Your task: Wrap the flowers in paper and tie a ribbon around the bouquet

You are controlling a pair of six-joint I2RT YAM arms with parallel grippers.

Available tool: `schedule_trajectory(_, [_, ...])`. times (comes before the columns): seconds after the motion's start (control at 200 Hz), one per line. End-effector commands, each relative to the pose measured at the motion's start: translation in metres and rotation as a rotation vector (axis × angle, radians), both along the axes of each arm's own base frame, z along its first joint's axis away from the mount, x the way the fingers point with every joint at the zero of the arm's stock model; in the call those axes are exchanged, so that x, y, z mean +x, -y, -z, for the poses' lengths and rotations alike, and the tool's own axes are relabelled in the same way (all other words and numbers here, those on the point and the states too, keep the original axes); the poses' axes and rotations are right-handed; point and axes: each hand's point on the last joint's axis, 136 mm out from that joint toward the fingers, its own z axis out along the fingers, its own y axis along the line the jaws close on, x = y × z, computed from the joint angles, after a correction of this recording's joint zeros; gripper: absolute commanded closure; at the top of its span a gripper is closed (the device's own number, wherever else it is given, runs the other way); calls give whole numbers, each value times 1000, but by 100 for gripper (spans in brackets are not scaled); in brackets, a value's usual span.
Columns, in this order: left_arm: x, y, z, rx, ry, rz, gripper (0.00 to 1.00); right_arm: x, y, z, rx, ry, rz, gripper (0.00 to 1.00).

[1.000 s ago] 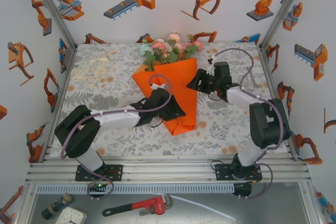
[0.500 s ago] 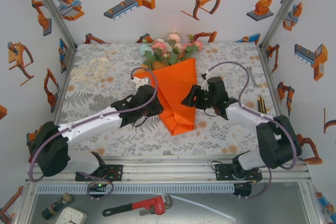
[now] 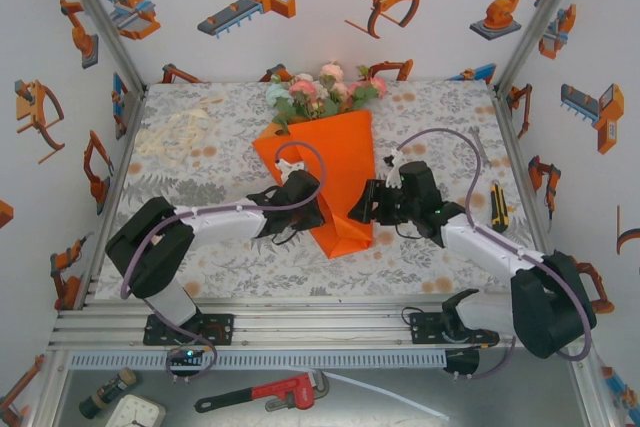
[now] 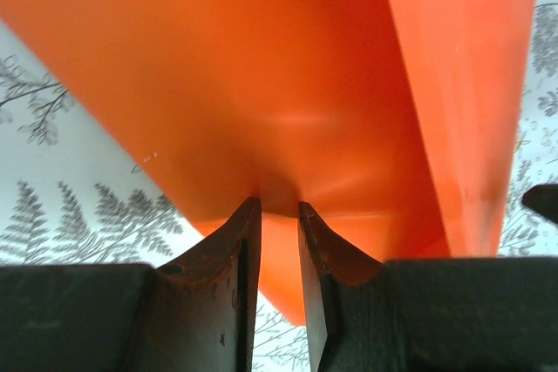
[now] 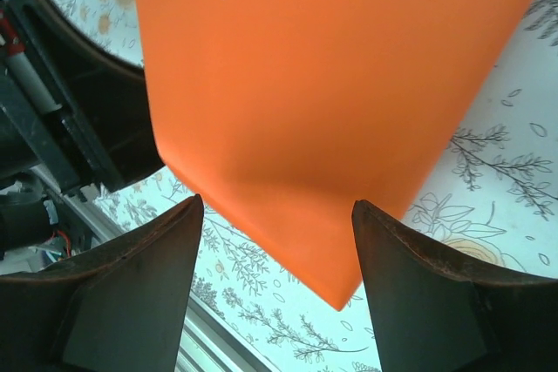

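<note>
2 claws meet at the narrow low end of the orange paper (image 3: pixel 340 162); the left claw (image 3: pixel 318 211) stands narrow, its tips nipping a fold at the sheet's left edge, which puckers just ahead of the fingertips (image 4: pixel 240 241); the right claw (image 3: pixel 366 209) stands wide, with the paper's pointed bottom corner lying between its fingers (image 5: pixel 148 267) and, as far as i can tell, touching neither.

the paper is rolled into a loose cone that widens away from both claws; it is the 1 container here, and the flowers (image 3: pixel 320 92) sit in it, blooms and leaves spilling from the mouth well beyond either claw; the stems are hidden inside.

i judge the sheet light, thin and springy; it will crease under a hard pinch and unroll if released, so hold it at the overlapped edges near the narrow end, not at the fragile blooms.

the ribbon (image 3: pixel 180 134) lies in a soft heap on the cloth (image 3: pixel 440 117), far to the left of the left claw, not yet tied; it looks limp and slippery, best taken by a loose end.
</note>
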Motion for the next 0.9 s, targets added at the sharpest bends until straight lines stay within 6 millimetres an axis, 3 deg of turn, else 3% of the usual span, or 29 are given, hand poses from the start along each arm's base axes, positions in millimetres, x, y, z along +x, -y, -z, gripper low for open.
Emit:
schedule_trajectory(0.0, [7,13,1,-50,23,-1,72,-9,-8,0,16,1,-54,38])
schedule_trajectory(0.105, [8,13,9,-54,24,-12,72,-19,-10,-1,0,5,-98,36])
schedule_trajectory(0.2, [10,17,10,-66,32,-8,72,-29,1,6,-165,87,-115,30])
schedule_trajectory(0.345, [10,24,12,-98,27,7,72,-38,-3,6,-356,276,-208,26])
schedule_trajectory(0.556, [9,22,14,-99,22,3,72,-36,-11,29,-658,478,-324,26])
schedule_trajectory(0.681, [7,20,12,-102,24,2,72,-26,-19,23,-694,551,-337,26])
schedule_trajectory(0.816, [8,20,10,-114,31,-4,72,-8,-12,18,-816,613,-234,26])
schedule_trajectory(0.896, [8,21,11,-115,30,0,72,-14,-19,21,-805,637,-267,26])
